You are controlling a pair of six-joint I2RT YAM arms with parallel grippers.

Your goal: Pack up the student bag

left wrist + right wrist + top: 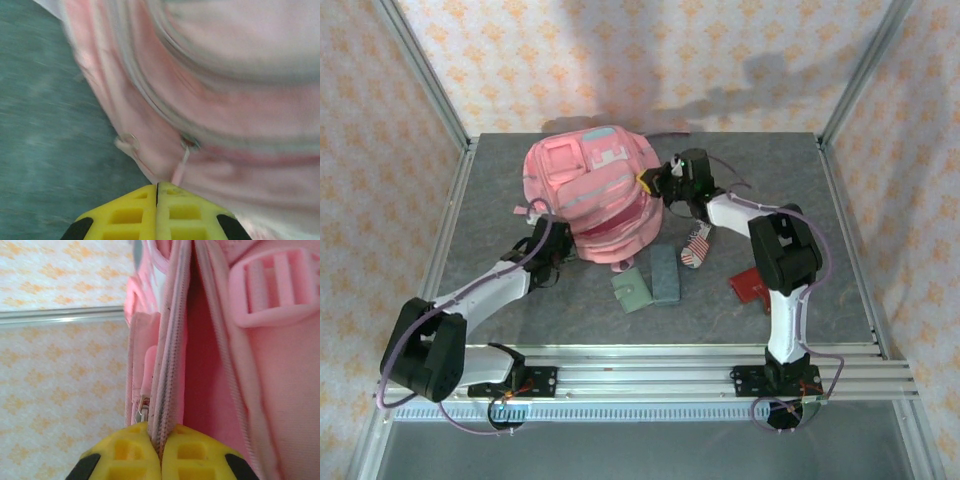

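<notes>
The bag [588, 190] lies at the back middle of the desk [495, 200], its pocketed front turned up toward the top camera. The left pincer [157, 196] is at the bag's near-left lower edge, its yellow fingers pressed fully together. A thin pink cord [181, 162] runs from a zip slider [190, 144] down to the tip of one finger (whether the cord is actually pinched I cannot tell, and that view is blurred). The right pincer [161, 442] is at the bag's right side, closed tight on the edge of the zip [172, 340], whose tape runs straight down between the fingertips. The zip there is parted, showing darker pink lining, and a pink buckle [272, 287] sits just to its right. On the desk in front of the bag, a green wallet [632, 290] and a grey case [665, 272] lie side by side, touching or nearly so. A striped pouch [697, 245] lies just right of them beneath the right arm, and a red thing [750, 288] is partly hidden behind that arm.
</notes>
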